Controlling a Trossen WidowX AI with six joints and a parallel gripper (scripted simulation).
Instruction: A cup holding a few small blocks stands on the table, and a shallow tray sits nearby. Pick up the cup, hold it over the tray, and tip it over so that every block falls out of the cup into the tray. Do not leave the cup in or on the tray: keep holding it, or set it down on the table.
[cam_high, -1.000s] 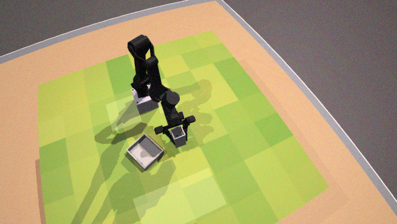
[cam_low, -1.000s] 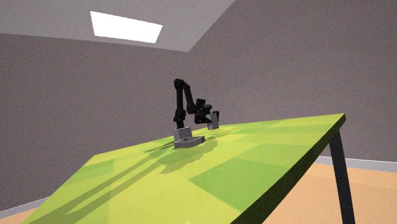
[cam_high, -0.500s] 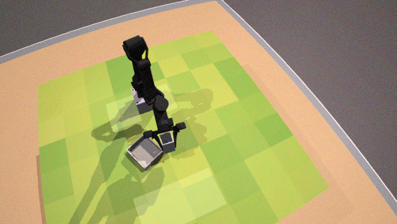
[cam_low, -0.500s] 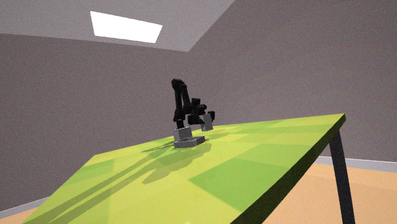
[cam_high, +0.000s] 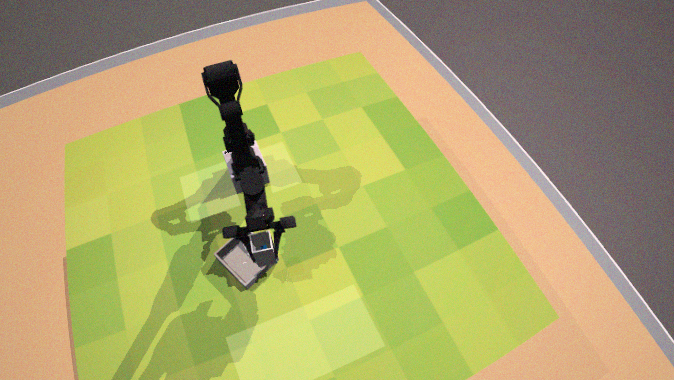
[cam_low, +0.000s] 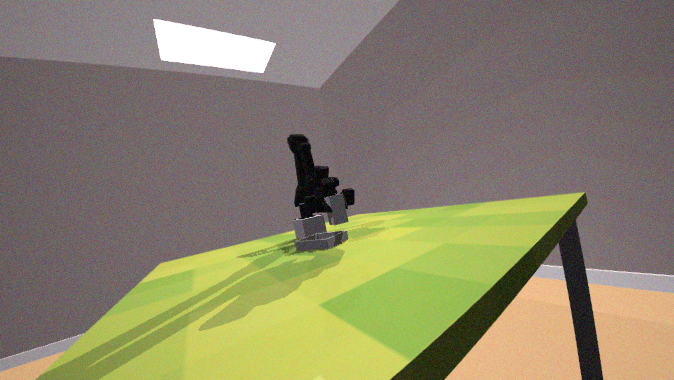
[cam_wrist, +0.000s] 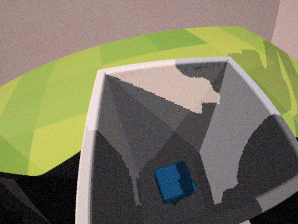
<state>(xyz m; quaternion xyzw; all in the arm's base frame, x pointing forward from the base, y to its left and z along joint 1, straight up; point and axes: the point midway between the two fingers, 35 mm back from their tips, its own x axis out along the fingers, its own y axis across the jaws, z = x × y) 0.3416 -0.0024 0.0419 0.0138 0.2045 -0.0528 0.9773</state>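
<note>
Grey square-mouthed cup (cam_high: 261, 242) (cam_low: 338, 209) (cam_wrist: 235, 115), material unclear, held above the counter (cam_high: 390, 240) (cam_low: 370, 280) (cam_wrist: 65, 105), mouth up, keeping blue block (cam_high: 263, 247) (cam_wrist: 171, 183) inside | black tool (cam_high: 265, 250) (cam_low: 334, 204) grips cup | shallow grey tray (cam_high: 240, 263) (cam_low: 315, 244) just left, near for pouring

A flat table with a patchwork top of lime, yellow-green and deeper green squares (cam_high: 425, 225) (cam_low: 425, 300) (cam_wrist: 50, 115) carries the scene; the exterior view shows its dark edge and a straight dark leg (cam_low: 580, 295). Seen from the top view, a shallow, open grey tray with straight walls and a paler inside (cam_high: 239, 261) (cam_low: 312, 244) lies flat on the surface, towards 7 o'clock from the middle, its walls set askew to the table edges. Towards 11 o'clock stands a boxy, pale grey arm base (cam_high: 228, 162) (cam_low: 310, 226), apart from the tray. Shadows fall around both, long ones stretching towards 7 o'clock, and lighter patches show near 6 o'clock.
</note>
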